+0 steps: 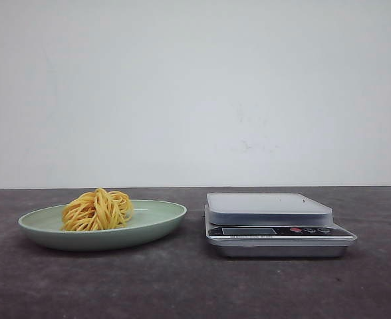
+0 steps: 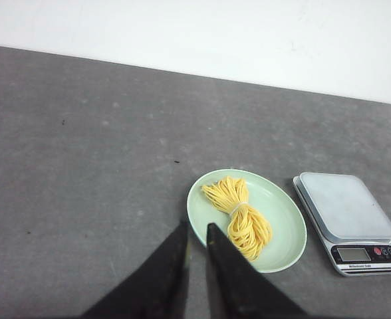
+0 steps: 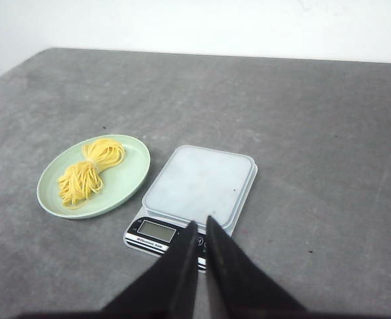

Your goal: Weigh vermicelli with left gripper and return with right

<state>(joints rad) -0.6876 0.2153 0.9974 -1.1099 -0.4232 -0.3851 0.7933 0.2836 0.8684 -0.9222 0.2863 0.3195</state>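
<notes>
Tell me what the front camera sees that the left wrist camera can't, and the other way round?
Only the front view shows the scale's side profile, and no arm at all. Only the left wrist view shows the left gripper, its black fingers almost touching, high over the table near the plate's edge. Both show the yellow noodles lying on the green plate, with the bare scale beside it.

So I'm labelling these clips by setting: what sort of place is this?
Probably a bare test bench, not a kitchen: a plain grey table against a blank white wall, holding only a plate of noodles and a kitchen scale.
</notes>
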